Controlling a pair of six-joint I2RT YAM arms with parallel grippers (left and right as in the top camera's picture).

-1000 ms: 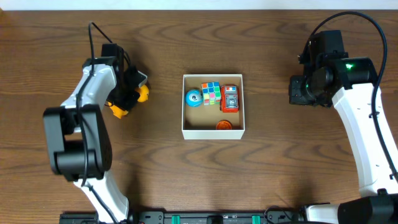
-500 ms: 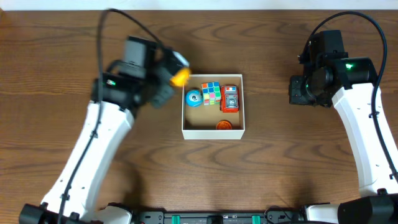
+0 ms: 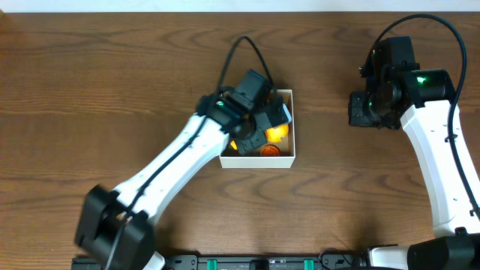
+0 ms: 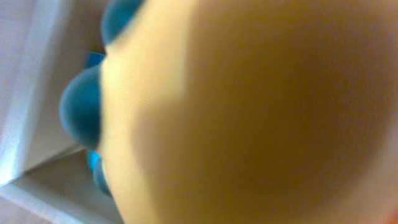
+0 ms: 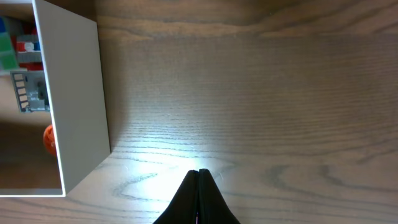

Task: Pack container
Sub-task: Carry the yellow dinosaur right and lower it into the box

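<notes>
Your left gripper (image 3: pixel 270 129) is over the box (image 3: pixel 255 160), which sits in the middle of the table (image 3: pixel 150 60). It appears to be clamped on the yellow toy (image 3: pixel 278 133). The fingers themselves are hidden, since the toy fills almost the whole left wrist view as a yellow blur, so judge the grip from above. How wide the jaws stand cannot be read; they look closed around the toy and nothing else.

The step in hand looks like setting this toy down inside the box. To do it well, keep the toy inside the white walls and lower it toward the brown floor before letting go (a drop from height may bounce it out). Aim for free floor: a blue toy (image 4: pixel 81 112) lies close beside the yellow one, and an orange disc (image 3: pixel 268 151) rests near the front wall. Open only as far as needed, then lift straight up so the fingers do not catch the rim.

Your right gripper (image 5: pixel 199 175) is pinched closed and empty, over bare wood just to the right of the box.
</notes>
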